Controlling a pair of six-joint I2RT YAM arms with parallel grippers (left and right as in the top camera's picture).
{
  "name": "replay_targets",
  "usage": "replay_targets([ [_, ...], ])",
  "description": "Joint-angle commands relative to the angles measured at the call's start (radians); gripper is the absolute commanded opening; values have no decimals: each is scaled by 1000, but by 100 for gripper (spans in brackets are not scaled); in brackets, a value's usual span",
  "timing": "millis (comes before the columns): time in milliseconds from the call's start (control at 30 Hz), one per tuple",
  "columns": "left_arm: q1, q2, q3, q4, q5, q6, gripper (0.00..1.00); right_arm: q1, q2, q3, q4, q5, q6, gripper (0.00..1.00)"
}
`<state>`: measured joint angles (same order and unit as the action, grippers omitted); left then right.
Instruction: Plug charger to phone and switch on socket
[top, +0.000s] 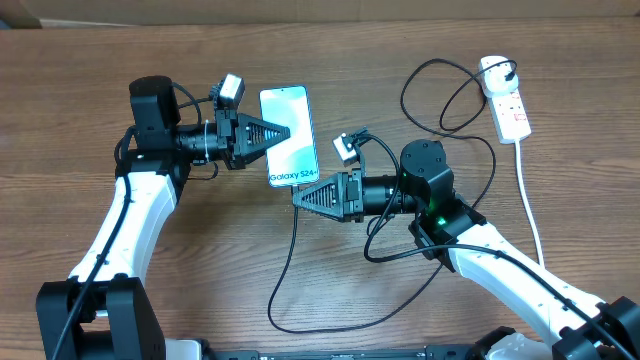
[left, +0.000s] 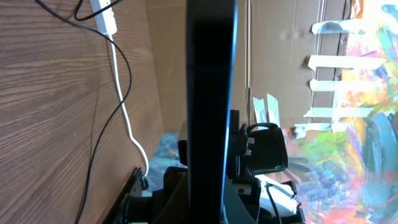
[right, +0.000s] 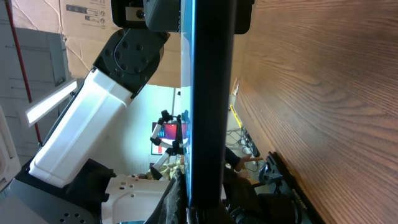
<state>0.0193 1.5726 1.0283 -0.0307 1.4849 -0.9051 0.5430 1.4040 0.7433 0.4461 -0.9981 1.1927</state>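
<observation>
At the left of the overhead view the left hand (top: 288, 133) is reaching rightward with its fingers closed over the left edge of the phone (top: 297, 112), which is facing screen-up at the upper centre of the frame. Both wrist views are showing that phone edge-on and above the line of the desk (top: 90, 60), so it is looking raised rather than lying flat. Just below the phone's lower end, the one carrying the "Galaxy S24" text, the right hand (top: 296, 197) is pointing leftward, also closed. The charger (top: 283, 265) cable is running straight up into its tip, so it is appearing to pinch the connector right at the phone's port. Whether the connector is already seated is hidden under that hand; I am judging the plugging-in to be the step in hand, close to finished but not confirmed. From there the black cable is looping along the lower edge of the frame, passing by the right arm and curling toward the upper right, where its plug (top: 503, 70) is sitting in the end of the socket (top: 513, 115). So the mains end is looking done. The socket's switch is too small to read. With neither hand near it, switching on is most likely remaining to be done.
</observation>
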Motion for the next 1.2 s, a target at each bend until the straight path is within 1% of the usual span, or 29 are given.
replay_targets([
  [0,-29,-19,22,-15,97,27,4,-24,12,6,21,85,9,4],
  [267,-35,-19,22,-47,98,31,4,-24,12,6,21,88,9,4],
  [733,-39,-19,21,-129,98,91,4,-40,12,6,21,108,13,4],
  [1167,-51,-19,22,-138,98,114,4,-46,12,11,21,119,13,4],
])
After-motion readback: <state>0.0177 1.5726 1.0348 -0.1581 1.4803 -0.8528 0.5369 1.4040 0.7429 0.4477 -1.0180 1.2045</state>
